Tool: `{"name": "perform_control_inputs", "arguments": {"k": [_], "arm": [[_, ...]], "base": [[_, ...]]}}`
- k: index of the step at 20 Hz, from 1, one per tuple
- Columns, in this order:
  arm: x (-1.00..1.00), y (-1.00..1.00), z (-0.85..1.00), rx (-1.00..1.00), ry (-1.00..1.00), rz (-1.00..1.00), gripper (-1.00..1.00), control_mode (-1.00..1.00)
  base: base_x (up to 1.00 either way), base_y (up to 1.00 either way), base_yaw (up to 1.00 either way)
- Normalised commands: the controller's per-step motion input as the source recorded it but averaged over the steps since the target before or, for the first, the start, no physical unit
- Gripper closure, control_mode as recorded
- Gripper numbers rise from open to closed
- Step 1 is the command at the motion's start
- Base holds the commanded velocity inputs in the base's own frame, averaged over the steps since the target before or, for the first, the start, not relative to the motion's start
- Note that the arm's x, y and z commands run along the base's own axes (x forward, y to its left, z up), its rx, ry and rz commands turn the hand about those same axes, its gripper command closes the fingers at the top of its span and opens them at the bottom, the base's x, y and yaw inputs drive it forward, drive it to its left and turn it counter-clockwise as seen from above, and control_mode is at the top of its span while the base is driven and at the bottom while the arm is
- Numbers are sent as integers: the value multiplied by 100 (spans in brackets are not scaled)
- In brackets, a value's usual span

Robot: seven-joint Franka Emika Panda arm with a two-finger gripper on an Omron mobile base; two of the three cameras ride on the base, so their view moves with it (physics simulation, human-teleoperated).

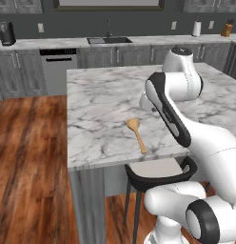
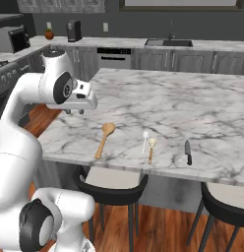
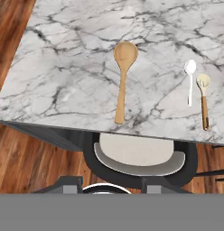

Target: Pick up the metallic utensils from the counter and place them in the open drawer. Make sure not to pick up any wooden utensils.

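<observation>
1. I see the table [image 2: 193, 110], a wide white marble slab with grey veins, stretching ahead of the base; a second, narrower worktop with a sink [image 2: 168, 43] runs along the far wall.
2. My arm rises over the near left part of the table, and the tool [image 2: 75, 111] hangs above the marble, touching nothing. Its finger tips are too small and dark for me to tell whether they stand apart or together; nothing is between them.
3. Two stools [image 2: 111, 184] with dark frames and pale seats are tucked under the near edge.
4. The large wooden spoon [image 2: 105, 138] lies flat near that edge, bowl pointing away from me, handle toward the edge.
5. The knife [image 2: 188, 151], black handle and grey blade, lies flat well to the right of the spoons, close to the near edge.
6. The smaller wooden spoon [image 2: 151, 149] lies between the large spoon and the knife, handle toward me.
7. The pale silvery spoon [image 2: 144, 140] lies just beside the smaller wooden one, on its left, roughly parallel; I cannot tell whether they touch.
</observation>
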Motion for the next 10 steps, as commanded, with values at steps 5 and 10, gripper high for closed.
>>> {"name": "perform_control_inputs", "arguments": {"k": [5,10], "arm": [[-23,0,0,0,0,0,-100,-100],[-24,-38,-24,0,6,-3,-100,-100]], "base": [[0,0,0],[0,0,0]]}}
